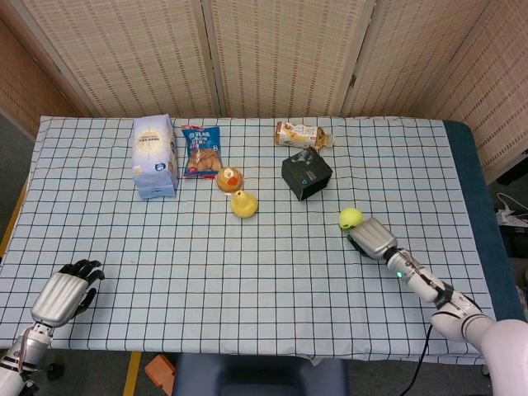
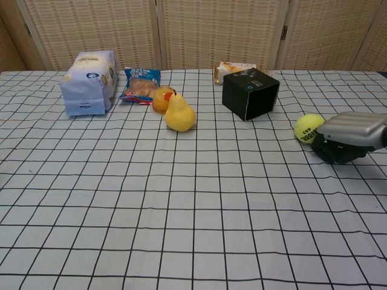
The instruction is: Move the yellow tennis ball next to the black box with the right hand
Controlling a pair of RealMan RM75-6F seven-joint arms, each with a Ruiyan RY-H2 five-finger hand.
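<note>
Right hand (image 2: 347,138) beside yellow tennis ball (image 2: 309,128), fingers curled under (grip unclear), black box (image 2: 250,93) apart.

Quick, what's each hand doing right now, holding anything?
Left hand: fingers half open, holding nothing, resting at the near table edge.
Right hand: against the tennis ball, fingers hidden under its back; grip cannot be told.

Fuzzy felt tennis ball (image 1: 351,218), checked cloth (image 1: 247,272)
</note>
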